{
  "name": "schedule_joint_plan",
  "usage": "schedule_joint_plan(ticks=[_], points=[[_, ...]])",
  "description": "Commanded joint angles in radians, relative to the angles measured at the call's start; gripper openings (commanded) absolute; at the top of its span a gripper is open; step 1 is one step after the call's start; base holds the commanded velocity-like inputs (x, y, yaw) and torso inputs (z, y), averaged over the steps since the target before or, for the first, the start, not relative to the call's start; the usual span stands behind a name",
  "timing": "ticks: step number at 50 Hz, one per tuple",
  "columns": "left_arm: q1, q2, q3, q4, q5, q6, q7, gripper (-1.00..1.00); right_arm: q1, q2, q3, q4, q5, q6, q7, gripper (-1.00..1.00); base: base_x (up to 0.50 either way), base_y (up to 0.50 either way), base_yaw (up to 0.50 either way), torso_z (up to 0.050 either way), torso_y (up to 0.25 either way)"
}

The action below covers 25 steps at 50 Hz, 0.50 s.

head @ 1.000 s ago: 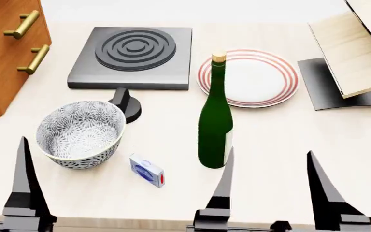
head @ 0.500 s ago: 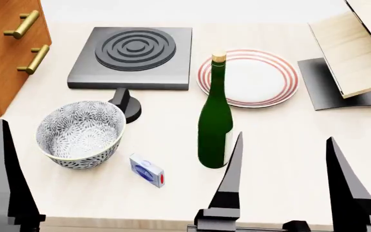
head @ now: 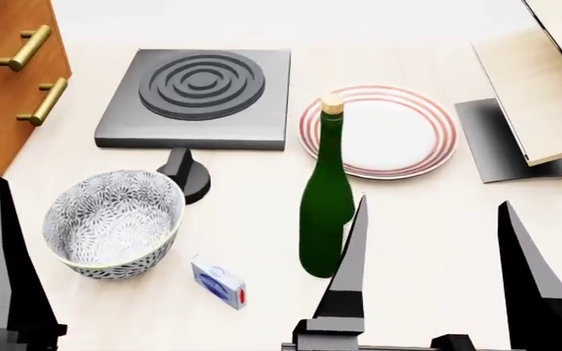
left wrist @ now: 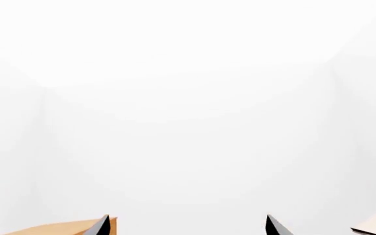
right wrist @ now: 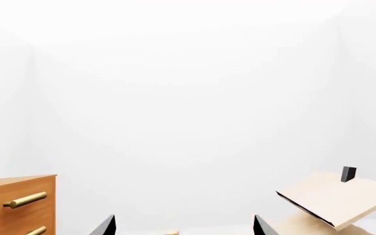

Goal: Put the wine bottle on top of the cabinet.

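Just in front of the striped plate (head: 391, 131), the glossy green wine bottle (head: 325, 208) stands upright on the pale table (head: 437, 219), patterned bowl (head: 115, 223) left, wood-grain cabinet (head: 8, 80) far-left. Right gripper (head: 437, 270) fingers spread wide, empty; left gripper's (left wrist: 186, 226) likewise.

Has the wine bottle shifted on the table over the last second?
No. The wine bottle stands upright in the same spot, just in front of the striped plate, towards its left edge. Everything slid down the head view together, so the camera moved.
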Motion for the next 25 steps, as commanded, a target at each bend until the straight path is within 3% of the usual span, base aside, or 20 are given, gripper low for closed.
schedule_joint_plan(ticks=[1, 25], points=[[0.002, 0.030, -0.030, 0.000, -0.006, 0.016, 0.048, 1.00, -0.001, -0.001, 0.020, 0.004, 0.007, -0.015, -0.011, 1.00, 0.50, 0.00, 0.00, 0.000, 0.000], [0.001, 0.030, -0.030, 0.000, -0.007, 0.017, 0.047, 1.00, 0.003, 0.035, 0.004, 0.007, 0.036, -0.037, 0.031, 1.00, 0.50, 0.00, 0.00, 0.000, 0.000]])
